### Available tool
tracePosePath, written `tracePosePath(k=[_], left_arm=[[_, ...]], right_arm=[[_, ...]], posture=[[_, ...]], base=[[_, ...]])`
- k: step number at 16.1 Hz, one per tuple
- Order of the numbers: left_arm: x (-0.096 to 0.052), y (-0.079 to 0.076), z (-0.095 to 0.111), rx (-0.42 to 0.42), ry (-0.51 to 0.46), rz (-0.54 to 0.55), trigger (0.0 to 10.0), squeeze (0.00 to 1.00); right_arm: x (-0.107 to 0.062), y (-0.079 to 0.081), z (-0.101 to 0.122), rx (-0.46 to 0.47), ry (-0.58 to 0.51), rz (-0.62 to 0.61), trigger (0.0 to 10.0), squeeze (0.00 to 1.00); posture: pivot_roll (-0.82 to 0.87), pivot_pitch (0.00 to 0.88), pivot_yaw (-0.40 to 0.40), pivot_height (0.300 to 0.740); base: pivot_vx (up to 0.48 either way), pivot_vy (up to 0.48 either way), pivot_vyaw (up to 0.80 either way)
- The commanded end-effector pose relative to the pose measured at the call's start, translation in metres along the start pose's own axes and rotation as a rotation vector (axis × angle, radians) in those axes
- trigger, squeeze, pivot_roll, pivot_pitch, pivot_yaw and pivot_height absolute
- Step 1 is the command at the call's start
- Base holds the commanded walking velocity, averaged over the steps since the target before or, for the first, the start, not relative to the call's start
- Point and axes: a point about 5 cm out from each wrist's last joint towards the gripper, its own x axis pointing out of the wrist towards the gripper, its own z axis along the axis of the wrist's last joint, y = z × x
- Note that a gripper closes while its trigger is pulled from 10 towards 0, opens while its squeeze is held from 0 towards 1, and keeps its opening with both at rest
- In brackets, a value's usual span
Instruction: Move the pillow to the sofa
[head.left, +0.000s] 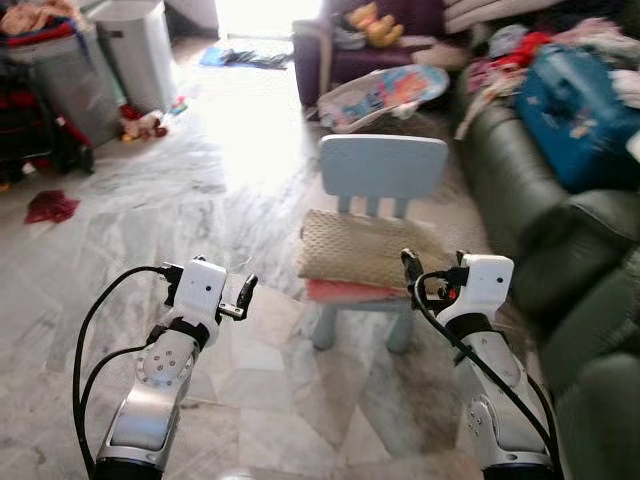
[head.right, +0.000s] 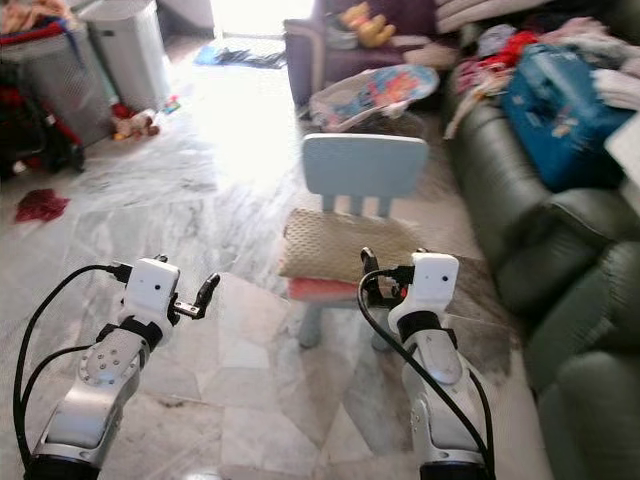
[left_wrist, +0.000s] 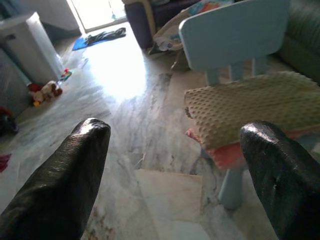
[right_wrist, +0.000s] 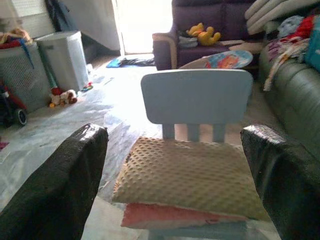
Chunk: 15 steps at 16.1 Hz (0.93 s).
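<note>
Two pillows, tan one (head.left: 368, 248) stacked on pink one (head.left: 345, 291), on the seat of one blue chair (head.left: 383, 166). Stack lies just ahead of right tool (head.left: 408, 268), ahead and right of left tool (head.left: 243, 296). Sofa (head.left: 560, 250) right of chair. Both tools spread wide, empty, touching nothing.

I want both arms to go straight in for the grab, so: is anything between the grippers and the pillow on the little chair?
Nothing visible is. The pillow lies on the pale blue chair with only bare floor between it and the open left gripper and open right gripper.
</note>
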Motion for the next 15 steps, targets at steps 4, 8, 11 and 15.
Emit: tracePosePath(k=[4,8,11,15], left_arm=[[-0.0005,0.0056,0.0041,0.006,-0.01,0.028,10.0,0.0],[-0.0005,0.0054,0.0037,0.007,-0.007,0.033,10.0,0.0],[-0.0002,0.0051,0.0034,0.005,-0.004,0.041,10.0,0.0],[-0.0002,0.0051,0.0024,-0.006,0.0,0.055,10.0,0.0]], right_arm=[[0.0049,0.0038,0.0031,-0.009,-0.002,0.016,10.0,0.0],[0.0058,0.004,0.0032,-0.013,0.002,0.019,10.0,0.0],[0.0077,0.0036,0.0029,-0.02,0.007,0.026,10.0,0.0],[0.01,0.0032,0.0034,-0.034,0.014,0.04,10.0,0.0]], posture=[[-0.01,0.0,-0.027,0.74],[-0.01,0.0,-0.029,0.74],[0.0,0.0,-0.034,0.74],[0.0,0.0,-0.047,0.74]], base=[[0.465,0.0,0.0],[0.465,0.0,0.0],[0.465,0.0,0.0],[0.466,0.0,0.0]])
